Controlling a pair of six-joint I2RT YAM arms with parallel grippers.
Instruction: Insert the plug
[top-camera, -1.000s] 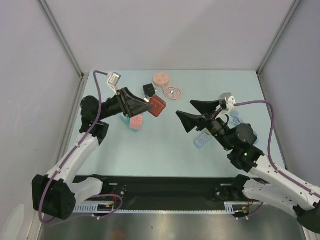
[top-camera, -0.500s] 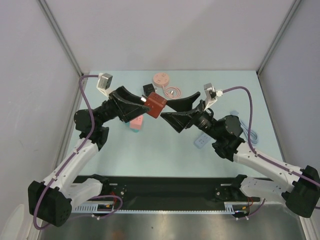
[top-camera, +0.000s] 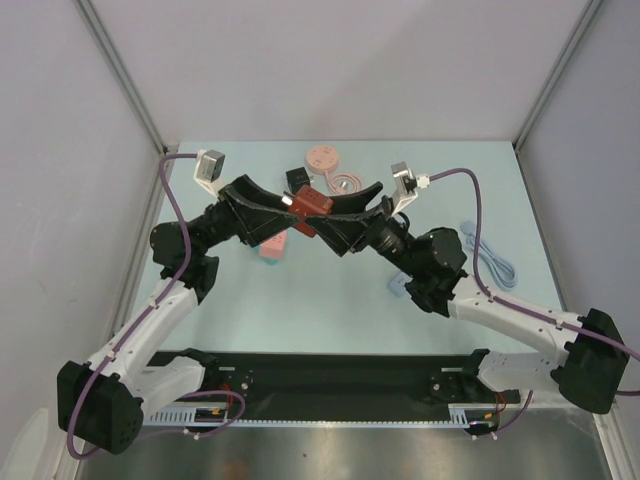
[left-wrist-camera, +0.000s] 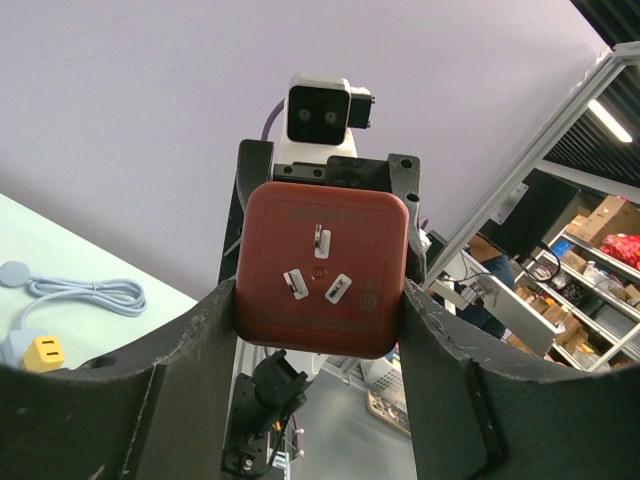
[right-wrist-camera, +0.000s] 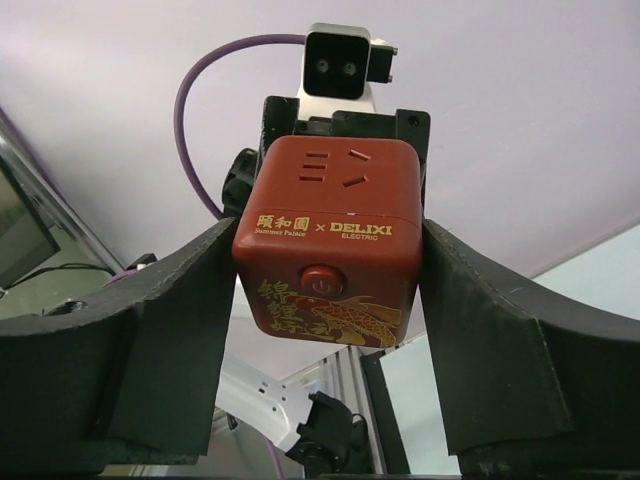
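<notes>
The job is barely begun, by my reckoning. Nothing is plugged into anything. The red Delixi cube socket (top-camera: 307, 207) hangs in mid-air above the desk (top-camera: 340, 310), just above the centre of the overhead view, where the two arms meet. The left tool (left-wrist-camera: 320, 300) has it clamped between its fingers, and the left wrist view shows its three plug pins (left-wrist-camera: 318, 240) bare and facing that camera. The right tool (right-wrist-camera: 328, 270) brackets the same cube with a finger close on either side. Whether those fingers actually press on it, I cannot tell. What remains, I would say, is the whole of the insertion: carrying those pins to an outlet and pushing them home. Which outlet is meant I cannot say. By count there are two tools and one red cube. Just lower left of it, a pink cube (top-camera: 272, 247) lies under the left arm. A pink round disc (top-camera: 322, 157), a black adapter (top-camera: 298, 179) and a small pinkish ring (top-camera: 345, 183) sit towards the top centre. A pale blue cable (top-camera: 490, 255) lies coiled at the right, and a pale block (top-camera: 400, 285) is half hidden beneath the right arm.
</notes>
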